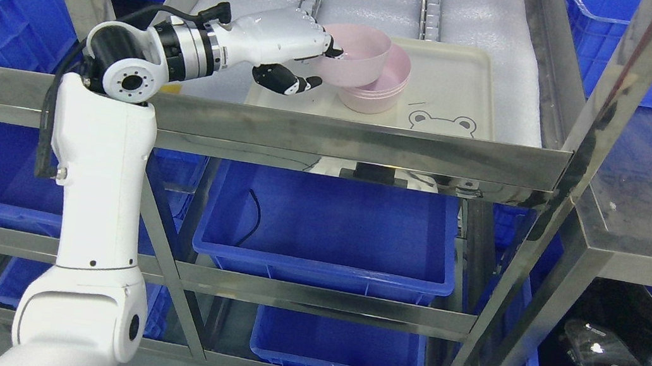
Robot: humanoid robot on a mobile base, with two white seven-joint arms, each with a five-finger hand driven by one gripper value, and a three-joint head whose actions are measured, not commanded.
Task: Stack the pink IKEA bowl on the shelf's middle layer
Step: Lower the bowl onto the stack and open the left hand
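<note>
A pink bowl (358, 55) hangs tilted in my left hand (317, 60), whose fingers are shut on its left rim. Its lower edge overlaps a stack of nested pink bowls (385, 89) that sits upright on a cream tray (453, 92) with a bear face printed on it. The tray lies on the white foam lining of the steel shelf. My left arm (103, 177) rises from the bottom left and bends over the shelf's front rail. My right arm is out of view.
The steel front rail (369, 144) of the shelf runs across below the tray. Two metal roller tracks (431, 3) run back along the foam. Blue bins (326, 228) fill the lower shelves and both sides. A slanted steel post (605, 101) stands on the right.
</note>
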